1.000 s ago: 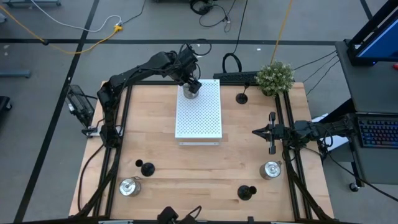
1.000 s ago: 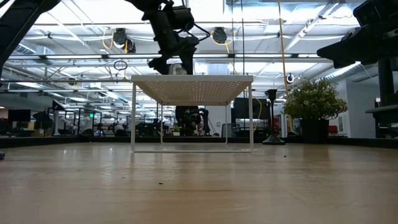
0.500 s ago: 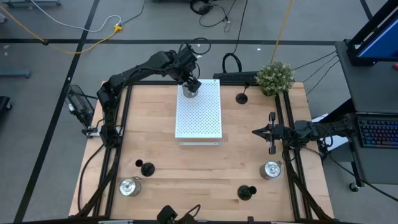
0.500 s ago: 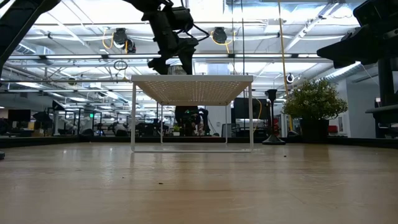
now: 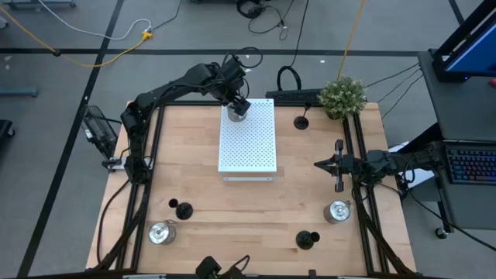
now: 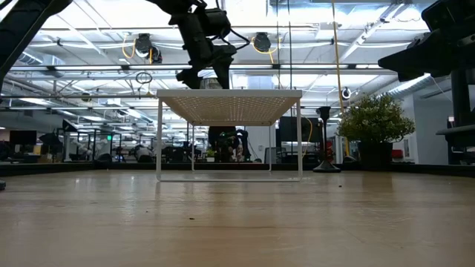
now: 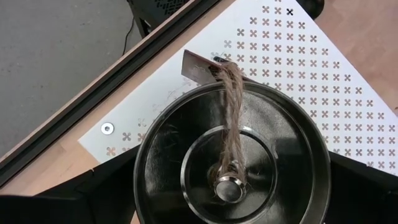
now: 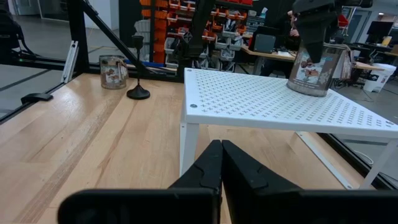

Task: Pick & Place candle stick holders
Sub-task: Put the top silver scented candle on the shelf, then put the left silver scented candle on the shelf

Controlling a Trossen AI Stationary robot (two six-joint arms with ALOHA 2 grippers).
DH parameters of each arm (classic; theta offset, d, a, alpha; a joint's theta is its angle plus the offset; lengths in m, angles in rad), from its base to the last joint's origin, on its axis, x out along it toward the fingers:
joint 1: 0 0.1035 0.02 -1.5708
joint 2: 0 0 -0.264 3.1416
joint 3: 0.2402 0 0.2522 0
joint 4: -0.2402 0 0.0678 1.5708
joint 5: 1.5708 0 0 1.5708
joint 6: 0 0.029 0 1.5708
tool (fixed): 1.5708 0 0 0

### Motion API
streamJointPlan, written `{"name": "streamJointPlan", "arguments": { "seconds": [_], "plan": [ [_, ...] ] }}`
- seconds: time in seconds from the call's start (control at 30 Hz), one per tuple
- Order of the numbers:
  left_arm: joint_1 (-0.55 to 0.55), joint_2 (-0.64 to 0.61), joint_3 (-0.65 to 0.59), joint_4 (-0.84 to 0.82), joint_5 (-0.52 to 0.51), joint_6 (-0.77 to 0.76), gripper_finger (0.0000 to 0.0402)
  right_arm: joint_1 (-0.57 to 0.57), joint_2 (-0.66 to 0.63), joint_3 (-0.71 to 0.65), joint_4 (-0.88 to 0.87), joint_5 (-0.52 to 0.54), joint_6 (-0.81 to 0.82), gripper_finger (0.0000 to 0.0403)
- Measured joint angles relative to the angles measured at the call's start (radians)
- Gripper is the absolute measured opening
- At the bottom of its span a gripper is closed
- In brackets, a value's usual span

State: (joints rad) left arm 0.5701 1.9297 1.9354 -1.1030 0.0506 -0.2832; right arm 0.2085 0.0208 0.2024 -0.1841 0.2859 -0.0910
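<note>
Now the left tool point(image 5: 239, 108) sits at the far end of the white board point(image 5: 248, 147), fingers wide apart around a silver holder point(image 7: 231, 158) resting there, standing up, lidded top skyward; it should lift straight up, touching nothing; the right tool point(image 5: 339, 166), pinched together, waits at the table's point(image 5: 201, 186) right edge.

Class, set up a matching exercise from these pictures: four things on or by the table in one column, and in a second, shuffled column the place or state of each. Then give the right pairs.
Things
1. left gripper
2. right gripper
3. green plant
4. silver holder

Places or states
A. near left part of the table
B. shut, over the table's right side
C. far right corner
D. open around a silver holder on the white board

Pairs: 1-D, 2-B, 3-C, 4-A
</note>
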Motion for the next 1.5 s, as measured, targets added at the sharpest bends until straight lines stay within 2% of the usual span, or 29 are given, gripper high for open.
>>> {"name": "streamJointPlan", "arguments": {
  "seconds": [0.27, 0.77, 1.5],
  "plan": [
    [0.000, -0.001, 0.000, -0.002, 0.001, 0.018, 0.0395, 0.000, 0.000, 0.000, 0.000, 0.000, 0.000, 0.0000],
    [0.000, -0.100, -0.001, 0.008, -0.062, 0.043, 0.0398, 0.000, 0.000, 0.000, 0.000, 0.000, 0.000, 0.0000],
    [-0.072, -0.356, 0.000, -0.046, -0.078, 0.036, 0.0397, 0.000, 0.000, 0.000, 0.000, 0.000, 0.000, 0.0000]
  ]
}}
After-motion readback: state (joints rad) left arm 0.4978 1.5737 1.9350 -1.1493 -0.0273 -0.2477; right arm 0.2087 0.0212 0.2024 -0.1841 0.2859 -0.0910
